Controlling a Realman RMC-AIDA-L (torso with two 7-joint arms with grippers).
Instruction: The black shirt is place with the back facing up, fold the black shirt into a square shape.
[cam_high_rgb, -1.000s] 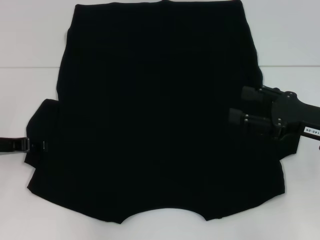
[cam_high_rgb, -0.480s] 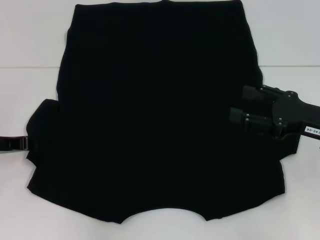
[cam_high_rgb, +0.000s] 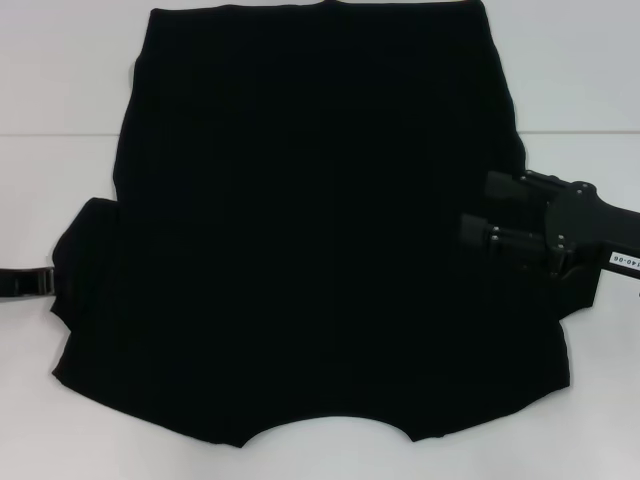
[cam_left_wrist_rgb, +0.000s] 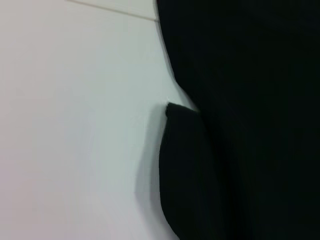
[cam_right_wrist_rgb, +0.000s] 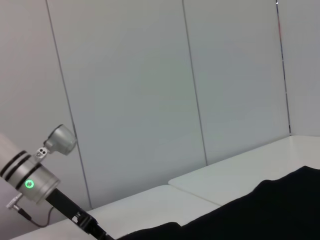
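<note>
The black shirt (cam_high_rgb: 320, 230) lies flat on the white table (cam_high_rgb: 60, 80), with the neck cut-out at the near edge and no lettering showing. My right gripper (cam_high_rgb: 484, 210) hovers over the shirt's right side by the right sleeve, its two fingers spread apart and holding nothing. Only the tip of my left gripper (cam_high_rgb: 30, 282) shows at the far left edge, closed on the edge of the left sleeve (cam_high_rgb: 85, 260). The left wrist view shows that sleeve (cam_left_wrist_rgb: 185, 170) lying on the table. The right wrist view shows the shirt's edge (cam_right_wrist_rgb: 265, 210).
Bare white table surface (cam_left_wrist_rgb: 75, 125) lies to the left and right of the shirt. A seam line crosses the table at the back (cam_high_rgb: 60, 134). In the right wrist view, wall panels stand behind and my left arm (cam_right_wrist_rgb: 30, 175) shows far off.
My left gripper has closed on the left sleeve's edge. The right gripper has barely moved. The shirt lies as before.
</note>
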